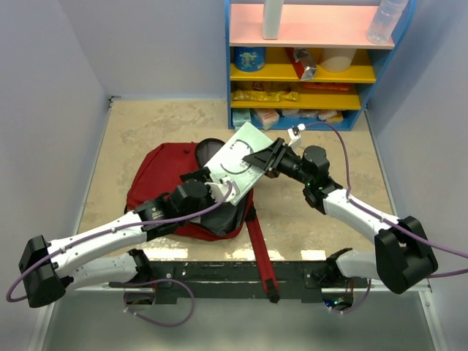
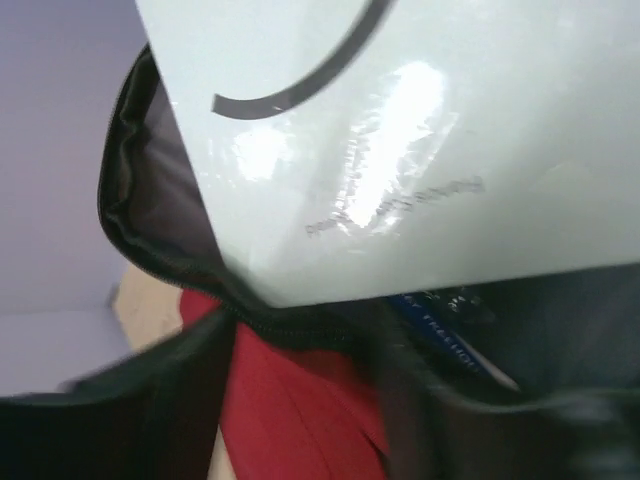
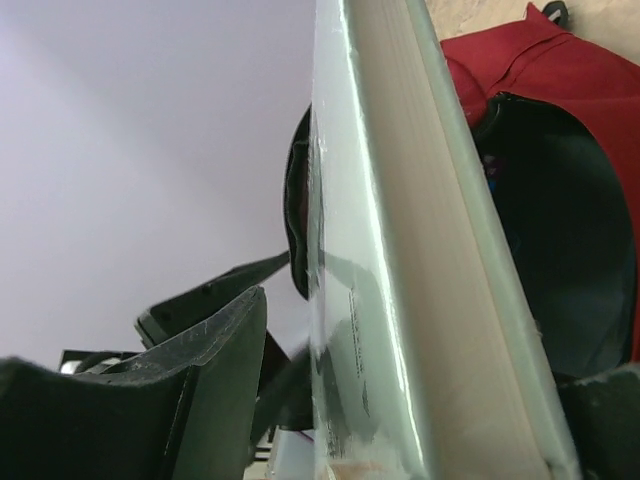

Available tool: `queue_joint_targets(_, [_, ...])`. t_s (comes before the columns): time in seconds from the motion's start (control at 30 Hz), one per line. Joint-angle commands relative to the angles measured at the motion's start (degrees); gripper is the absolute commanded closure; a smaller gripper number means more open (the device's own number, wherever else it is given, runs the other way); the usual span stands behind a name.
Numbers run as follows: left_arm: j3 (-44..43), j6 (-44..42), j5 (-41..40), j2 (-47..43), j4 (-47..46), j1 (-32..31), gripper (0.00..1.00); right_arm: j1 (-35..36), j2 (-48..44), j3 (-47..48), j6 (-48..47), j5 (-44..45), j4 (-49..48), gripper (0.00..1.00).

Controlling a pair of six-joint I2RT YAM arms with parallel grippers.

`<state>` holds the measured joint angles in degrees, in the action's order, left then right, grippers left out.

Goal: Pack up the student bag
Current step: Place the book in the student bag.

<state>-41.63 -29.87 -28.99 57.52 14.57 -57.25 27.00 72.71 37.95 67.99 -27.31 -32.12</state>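
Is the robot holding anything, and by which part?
Yes: the right gripper clamps the pale book by one edge, above the open bag.

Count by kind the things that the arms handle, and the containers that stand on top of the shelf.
Student bag: 1
Book: 1
Tall containers: 2, a white container and a clear bottle
Total: 4
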Motion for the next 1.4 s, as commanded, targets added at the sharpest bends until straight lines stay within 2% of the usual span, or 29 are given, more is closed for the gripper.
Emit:
queue_joint_targets(0.0, [-2.3,1.3,1.7,-1.9,0.3,1.8,0.69,0.5,-3.3,2.5,2.2,-2.7,-9.5,1.00])
queue_joint_targets(0.03, [-2.5,1.3,1.1,-2.0,-0.1,2.1,1.00,0.5,-3.4,2.4,2.2,-2.7,-9.5,1.00])
queue_joint_targets(0.33, [-3.8,2.4,2.7,-2.2,1.4,2.9,1.00,0.4,-4.8,0.6,0.0,-2.1,-7.3,1.00])
queue_joint_targets(0.47, [-5.6,1.8,2.0,-2.1,2.0,3.1,1.00,0.4,-7.7,0.1,-6.6,0.4,4.8,1.00])
queue_joint_targets(0.6, [-12.3,1.9,3.2,-1.6,3.8,3.2,1.00,0.4,-9.2,-5.7,-6.6,0.9,4.1,1.00])
queue_joint_targets(0.67, [-15.8,2.8,5.1,-0.9,5.7,3.2,1.00,0.5,-8.7,-7.6,-4.6,0.7,0.5,1.00])
queue_joint_targets(0.8, [-24.6,4.8,12.4,0.1,8.5,3.0,1.00,0.4,-6.4,-7.4,-2.9,-0.1,-3.6,1.00])
queue_joint_targets(0.9, [-27.0,6.6,15.6,0.7,10.2,2.7,1.00,0.5,-4.6,-6.2,-1.2,-0.3,-6.2,1.00])
queue_joint_targets(1.1, [-25.6,7.5,17.7,0.1,11.1,2.5,1.00,2.3,-0.4,-4.1,3.1,0.3,-13.4,1.00])
queue_joint_targets(1.2, [-24.9,7.3,17.9,-0.3,11.3,2.4,1.00,2.6,0.0,-2.4,2.7,0.1,-12.3,1.00])
queue_joint_targets(1.37, [-23.7,7.3,18.1,-1.2,11.4,2.4,1.00,2.6,-3.8,-1.9,-0.3,0.7,-4.6,1.00])
